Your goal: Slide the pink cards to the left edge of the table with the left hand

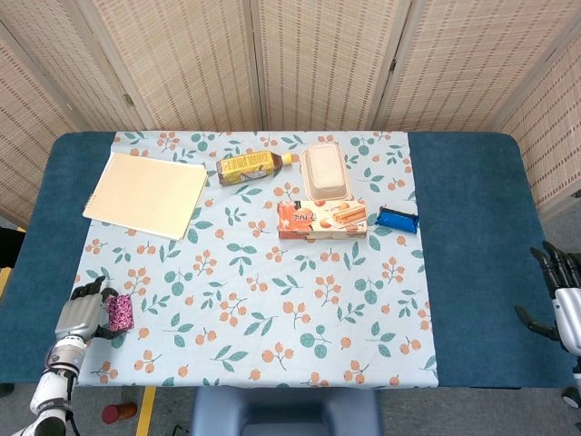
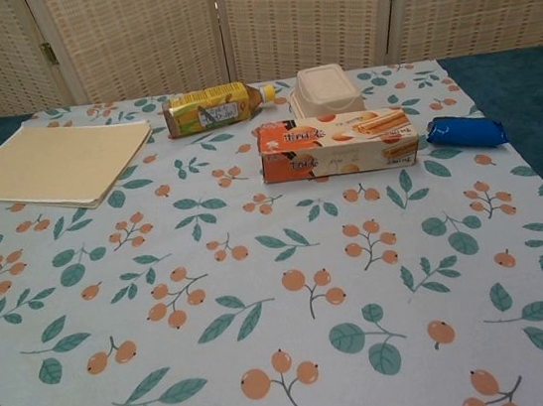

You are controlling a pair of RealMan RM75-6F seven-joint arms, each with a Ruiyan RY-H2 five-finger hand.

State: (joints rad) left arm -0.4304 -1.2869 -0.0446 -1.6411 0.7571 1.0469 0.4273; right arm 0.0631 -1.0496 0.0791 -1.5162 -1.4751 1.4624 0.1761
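gripping the pink cards [image 1: 118, 312] at its fingertips, left hand [image 1: 80, 315] sits near the table's left edge

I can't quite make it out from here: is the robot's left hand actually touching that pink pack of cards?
Touching. In the head view the left hand sits against the pink cards, its dark fingers wrapping their edges with no gap showing.
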